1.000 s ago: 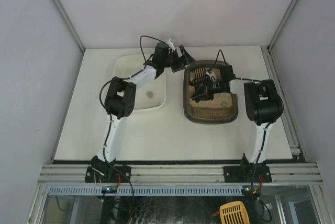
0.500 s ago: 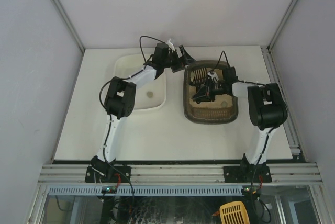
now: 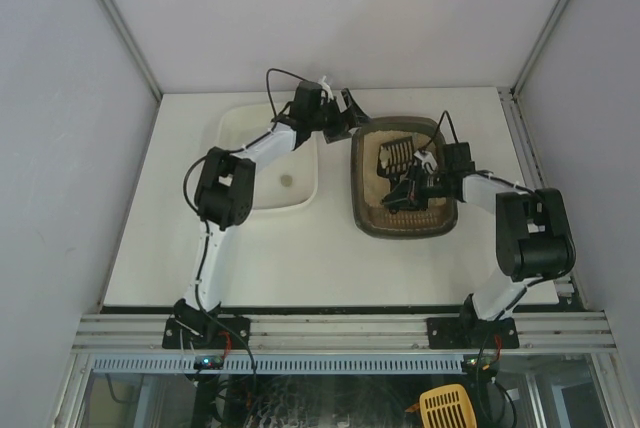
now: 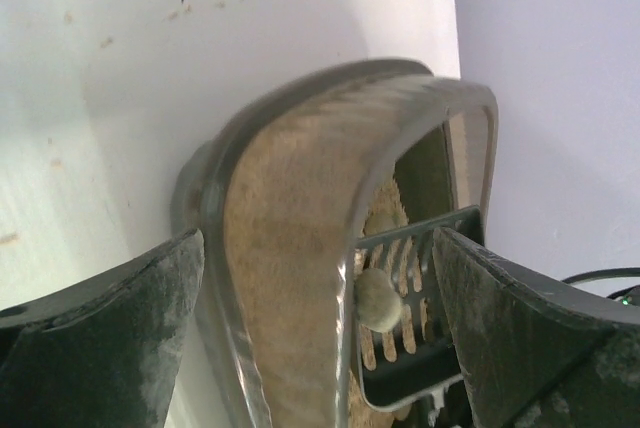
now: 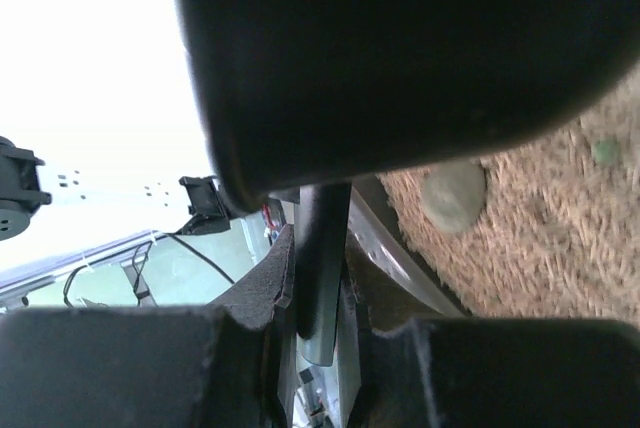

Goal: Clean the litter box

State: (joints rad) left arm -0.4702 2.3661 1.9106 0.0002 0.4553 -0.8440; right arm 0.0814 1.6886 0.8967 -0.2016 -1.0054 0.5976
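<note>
The litter box (image 3: 404, 232), a dark tray holding beige litter, sits right of centre. My right gripper (image 3: 412, 189) is shut on the handle of a dark slotted scoop (image 3: 395, 153), whose head is raised over the box's far half. In the right wrist view my gripper (image 5: 320, 288) clamps the handle (image 5: 322, 248), and a grey clump (image 5: 453, 195) lies on the litter. My left gripper (image 3: 345, 116) is open and straddles the box's far-left corner. In the left wrist view (image 4: 318, 238) the rim (image 4: 300, 98) runs between the fingers, and the scoop (image 4: 420, 348) carries a grey clump (image 4: 378, 298).
A plain white tub (image 3: 232, 128) stands left of the litter box, with a small clump (image 3: 288, 180) inside. White walls enclose the table on three sides. A yellow scoop (image 3: 443, 408) lies below the table's near edge.
My right arm has swung out to the right and drawn the scoop towards the box's middle, turning its head up and away. The left gripper has stayed at the corner.
</note>
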